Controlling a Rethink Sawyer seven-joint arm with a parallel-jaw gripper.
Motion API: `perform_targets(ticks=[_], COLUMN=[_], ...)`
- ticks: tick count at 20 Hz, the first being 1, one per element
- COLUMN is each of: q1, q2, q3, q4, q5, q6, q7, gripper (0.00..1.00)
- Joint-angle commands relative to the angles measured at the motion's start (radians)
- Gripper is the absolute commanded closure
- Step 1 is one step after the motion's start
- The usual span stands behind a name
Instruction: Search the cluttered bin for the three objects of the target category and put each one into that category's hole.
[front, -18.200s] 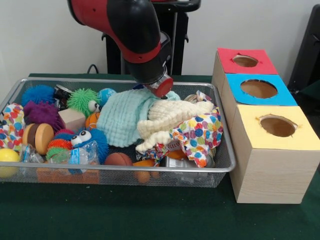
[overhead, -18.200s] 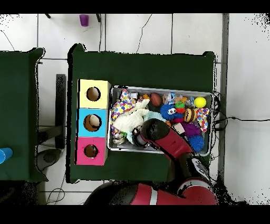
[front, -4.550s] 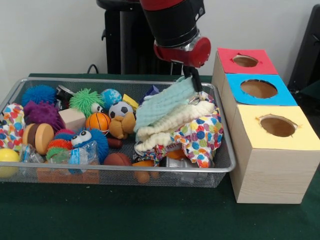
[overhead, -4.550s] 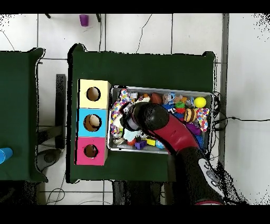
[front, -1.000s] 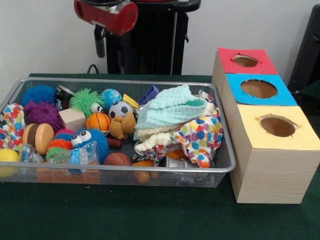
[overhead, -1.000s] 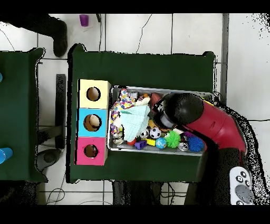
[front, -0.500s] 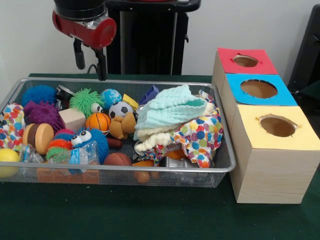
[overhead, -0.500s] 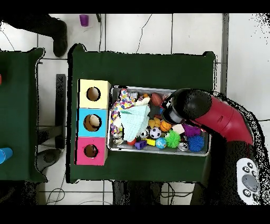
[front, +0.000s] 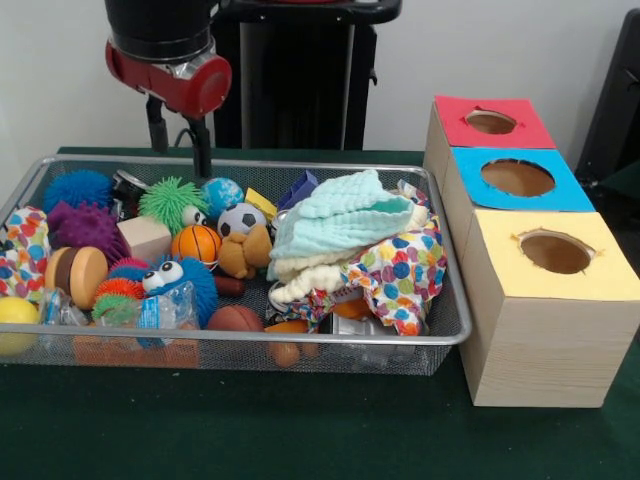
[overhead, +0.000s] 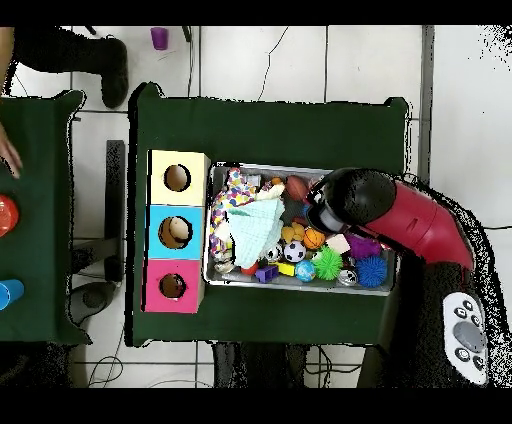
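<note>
Three boxes (front: 520, 210) beside one bin (front: 440, 330); two fingers (front: 201, 145) apart.

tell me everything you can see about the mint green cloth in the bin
The mint green cloth is a soft, waffle-textured fabric, loosely folded in rumpled layers. It lies heaped in the wire bin, toward the end nearest the boxes, on top of a cream nubby cloth and a polka-dot cloth. Nothing grips it; the pincer hangs apart, over the bin's other half.
</note>
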Motion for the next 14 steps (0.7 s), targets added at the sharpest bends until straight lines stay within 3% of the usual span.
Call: perform_targets(ticks=[1,8,14], q1=[-0.013,-0.024,-0.012], q2=[0.082,0.189,0.145], q3=[0.089,0.103,0.108], q4=[0.016,-0.061,-0.012], q5=[-0.023,-0.02,0.019], q6=[-0.109,-0.131,-0.096], q7=[0.061,0.05,0.08], gripper=[0.0,0.0,0.0])
